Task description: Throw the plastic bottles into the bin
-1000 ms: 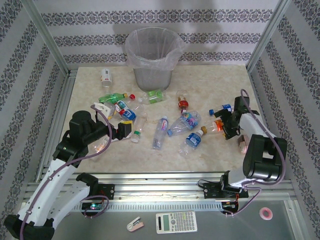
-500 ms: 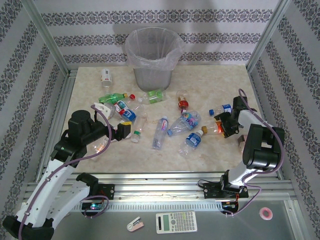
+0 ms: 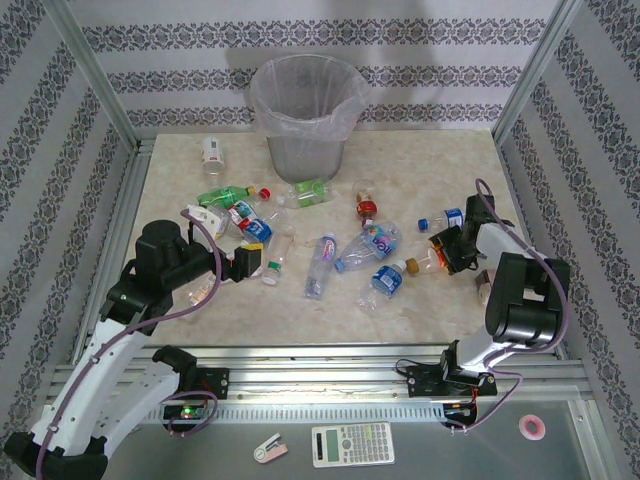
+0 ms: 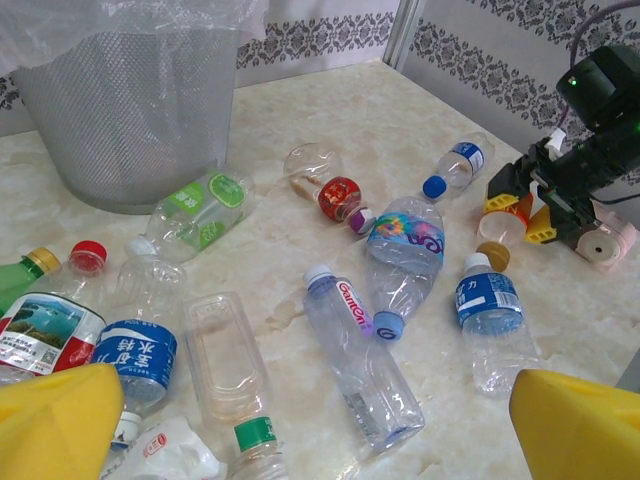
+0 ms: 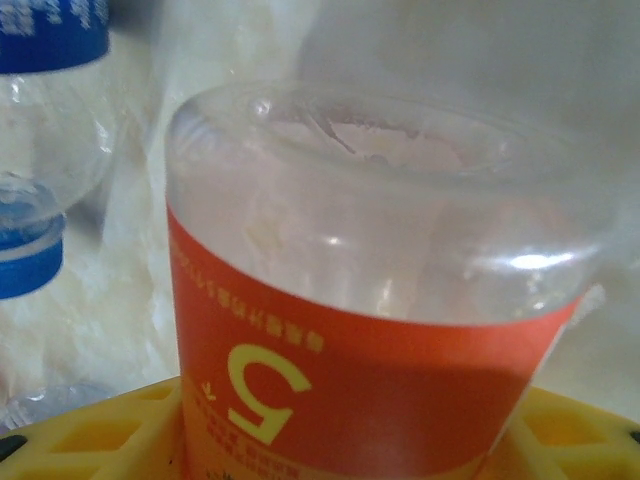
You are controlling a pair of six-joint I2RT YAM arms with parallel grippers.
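Note:
Several plastic bottles lie scattered across the marble table in front of the grey bin, which is lined with a clear bag. My left gripper hovers open over the left part of the pile. Its yellow fingers stand wide apart, well above a clear white-capped bottle and a blue-labelled one. At the right, my right gripper is shut on an orange-labelled bottle lying on the table, with a yellow finger against each side. The left wrist view shows that grip too.
The bin stands at the far middle, behind a green-labelled bottle. A pinkish roll lies beside the right arm. Aluminium posts and patterned walls close in three sides. A calculator and pink tape lie below the table rail.
My right gripper's jaws have closed from wide apart onto the orange-labelled bottle, and that arm has shifted slightly. The left arm and the other bottles have stayed put.

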